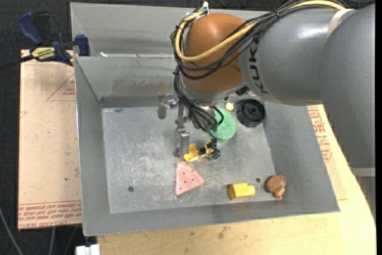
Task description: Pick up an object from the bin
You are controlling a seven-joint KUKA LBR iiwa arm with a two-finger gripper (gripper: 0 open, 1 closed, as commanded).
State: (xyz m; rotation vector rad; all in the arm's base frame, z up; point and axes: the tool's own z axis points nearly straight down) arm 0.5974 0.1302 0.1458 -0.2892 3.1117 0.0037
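My gripper [181,149] hangs low over the middle of the bin floor, under the orange cover. Its metal finger stands just left of a small yellow and black toy [202,152] and seems to touch it. A pink wedge with dark dots [187,179] lies just below the fingertip on the floor. A green round thing [225,126] sits right behind the gripper, partly hidden by cables.
A yellow block [241,190] and a brown rounded piece [276,185] lie near the front right corner. A black ring-like wheel [250,111] rests at the back right. The left half of the floor is bare metal.
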